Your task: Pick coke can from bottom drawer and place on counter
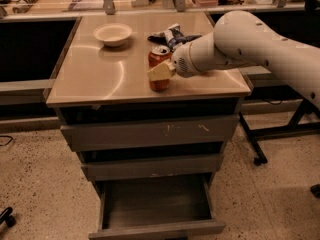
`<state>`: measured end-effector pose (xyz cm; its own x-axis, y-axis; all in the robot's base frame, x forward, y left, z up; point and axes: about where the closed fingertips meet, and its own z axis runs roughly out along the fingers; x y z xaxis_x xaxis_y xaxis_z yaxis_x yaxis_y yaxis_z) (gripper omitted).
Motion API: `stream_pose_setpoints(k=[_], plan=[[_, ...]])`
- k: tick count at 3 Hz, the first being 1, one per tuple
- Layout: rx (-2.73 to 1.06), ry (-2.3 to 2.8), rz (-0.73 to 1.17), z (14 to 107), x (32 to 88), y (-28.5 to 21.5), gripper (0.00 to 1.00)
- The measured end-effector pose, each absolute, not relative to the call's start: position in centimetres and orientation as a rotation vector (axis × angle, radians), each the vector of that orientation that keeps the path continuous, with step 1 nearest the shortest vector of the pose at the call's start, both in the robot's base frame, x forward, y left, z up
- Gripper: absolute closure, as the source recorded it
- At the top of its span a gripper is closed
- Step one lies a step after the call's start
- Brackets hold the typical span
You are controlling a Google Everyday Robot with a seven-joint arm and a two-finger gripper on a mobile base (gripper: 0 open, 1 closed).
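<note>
The coke can (158, 58), red with a silver top, stands upright on the tan counter (100, 76) near its front edge, right of the middle. My gripper (159, 71) reaches in from the right on a white arm and is opening around the can, with a tan finger (161, 72) across the can's front. The far finger is hidden behind the can. The bottom drawer (155, 229) is pulled out below and holds nothing that shows.
A white bowl (113, 34) sits at the counter's back left. A dark crumpled packet (172, 34) lies just behind the can. The two upper drawers (145, 132) are closed. A black table leg (250, 139) stands right of the cabinet. A cluttered desk (75, 4) runs behind.
</note>
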<state>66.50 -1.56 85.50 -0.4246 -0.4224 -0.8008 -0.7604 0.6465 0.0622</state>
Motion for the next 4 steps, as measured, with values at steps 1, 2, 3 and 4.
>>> stream_pose_setpoints(k=[1,2,3,4], plan=[[-0.918,2.070,0.541,85.50,66.50,-1.56,0.34],[-0.918,2.070,0.541,85.50,66.50,-1.56,0.11],[-0.919,2.070,0.542,85.50,66.50,-1.52,0.00],[-0.919,2.070,0.542,85.50,66.50,-1.52,0.00]])
